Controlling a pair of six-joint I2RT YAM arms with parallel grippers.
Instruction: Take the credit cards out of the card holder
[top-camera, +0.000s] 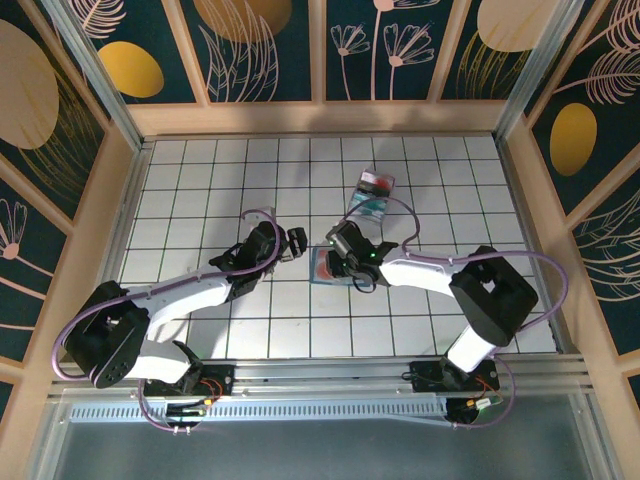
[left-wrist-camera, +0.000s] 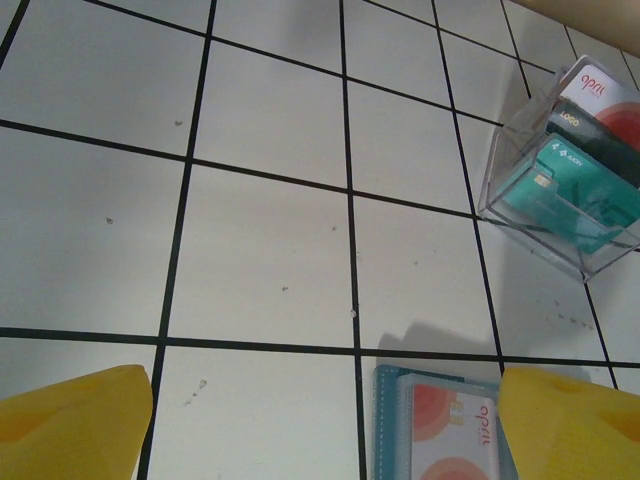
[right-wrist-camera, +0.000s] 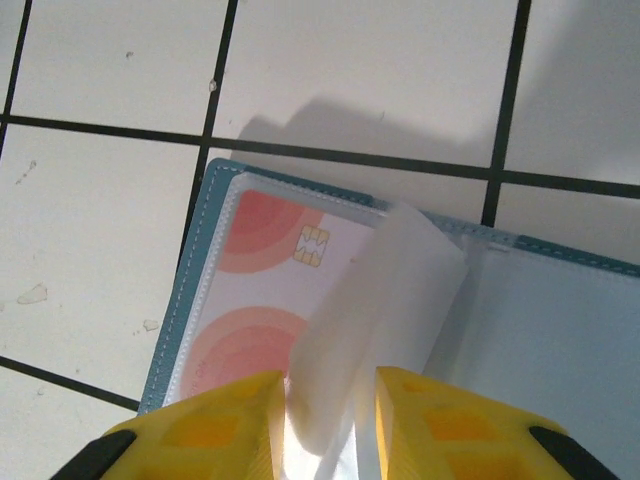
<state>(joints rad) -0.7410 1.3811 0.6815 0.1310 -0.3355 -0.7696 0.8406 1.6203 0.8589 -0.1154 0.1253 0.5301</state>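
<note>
At the centre of the table (top-camera: 200, 170) the card holder (right-wrist-camera: 560, 330) lies open, the right end effector (right-wrist-camera: 328, 385) narrowly spread astride its clear sleeve (right-wrist-camera: 400, 290), the left end effector (left-wrist-camera: 325, 385) spread wide at nine o'clock. Best to pinch the credit card (right-wrist-camera: 260, 290) by its edge, not the film.

Support surface: a white table (top-camera: 200, 180) ruled into squares by black lines, bounded by a pale wooden rim. Two items lie directly on it. The slate-blue card holder (top-camera: 322, 266) lies opened flat just below the centre of the overhead frame. A clear tray (top-camera: 372, 192) rests above it, slightly right of centre, near but apart. Small dark specks (left-wrist-camera: 109, 220) mark the tiles.
</note>
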